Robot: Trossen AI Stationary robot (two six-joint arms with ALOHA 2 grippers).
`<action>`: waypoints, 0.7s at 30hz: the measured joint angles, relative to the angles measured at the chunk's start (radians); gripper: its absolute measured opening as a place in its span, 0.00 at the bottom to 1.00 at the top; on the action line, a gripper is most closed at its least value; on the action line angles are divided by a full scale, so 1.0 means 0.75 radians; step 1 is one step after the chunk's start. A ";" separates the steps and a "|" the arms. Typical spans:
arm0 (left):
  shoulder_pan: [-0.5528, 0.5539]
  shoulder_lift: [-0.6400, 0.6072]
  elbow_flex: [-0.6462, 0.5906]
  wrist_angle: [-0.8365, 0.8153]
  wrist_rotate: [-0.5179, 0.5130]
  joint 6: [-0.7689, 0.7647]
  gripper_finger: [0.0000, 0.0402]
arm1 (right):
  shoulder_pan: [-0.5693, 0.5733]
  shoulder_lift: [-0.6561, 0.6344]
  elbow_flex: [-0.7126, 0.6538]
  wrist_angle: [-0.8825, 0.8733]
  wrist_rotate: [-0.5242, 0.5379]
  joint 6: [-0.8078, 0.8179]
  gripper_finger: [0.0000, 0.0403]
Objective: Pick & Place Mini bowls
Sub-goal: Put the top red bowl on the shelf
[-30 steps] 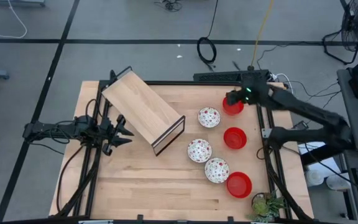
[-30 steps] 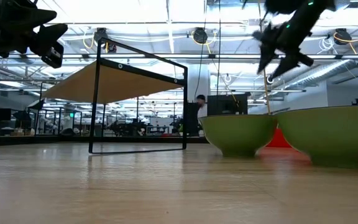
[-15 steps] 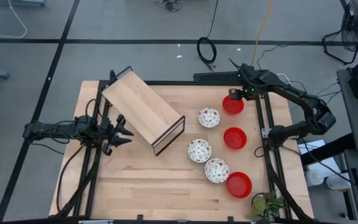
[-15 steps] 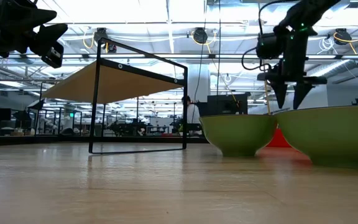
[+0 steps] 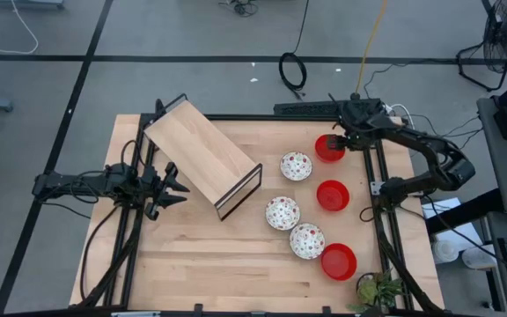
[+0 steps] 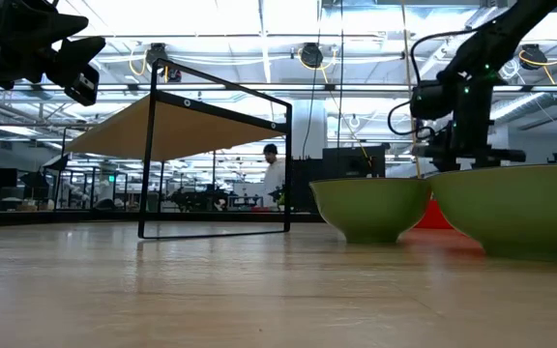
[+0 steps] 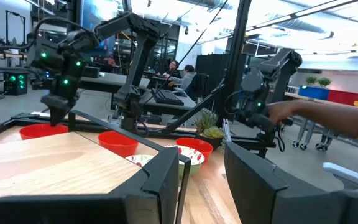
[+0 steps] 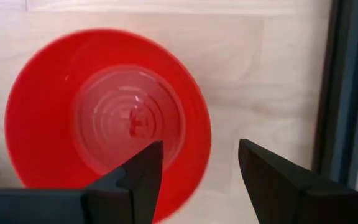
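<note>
right gripper [image 5: 334, 143] over the far red mini bowl [image 5: 327, 150], fingers spread, holding nothing

in the high view the right gripper sits at the far right of the wooden table [image 5: 236, 264], on the rim of the far red mini bowl; its wrist view looks straight down into that bowl [image 8: 107, 118], with one dark finger [image 8: 143, 171] over the bowl's edge and the other over bare wood beside it, a clear gap between them. a second red bowl [image 5: 333, 195] and a third [image 5: 339, 261] lie nearer along the right side, and the three white floral bowls [image 5: 296, 165] [image 5: 282, 212] [image 5: 307, 240] run in a row just left of them. the left gripper [image 5: 172, 186] waits at the table's left edge beside the wooden shelf [image 5: 202, 155], its fingers apart and empty.
</note>
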 joint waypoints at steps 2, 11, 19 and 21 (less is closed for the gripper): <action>0.000 0.000 0.000 0.000 0.000 0.000 0.33 | 0.000 0.000 -0.023 0.050 0.000 0.000 0.49; 0.000 0.000 0.000 -0.001 0.000 0.000 0.33 | 0.000 0.000 -0.063 0.085 0.007 0.005 0.49; 0.000 0.000 0.000 -0.001 0.000 0.000 0.33 | 0.000 0.000 -0.101 0.087 0.008 0.014 0.49; 0.000 0.000 0.000 -0.001 0.000 0.000 0.33 | 0.000 0.000 -0.108 0.090 0.009 0.010 0.49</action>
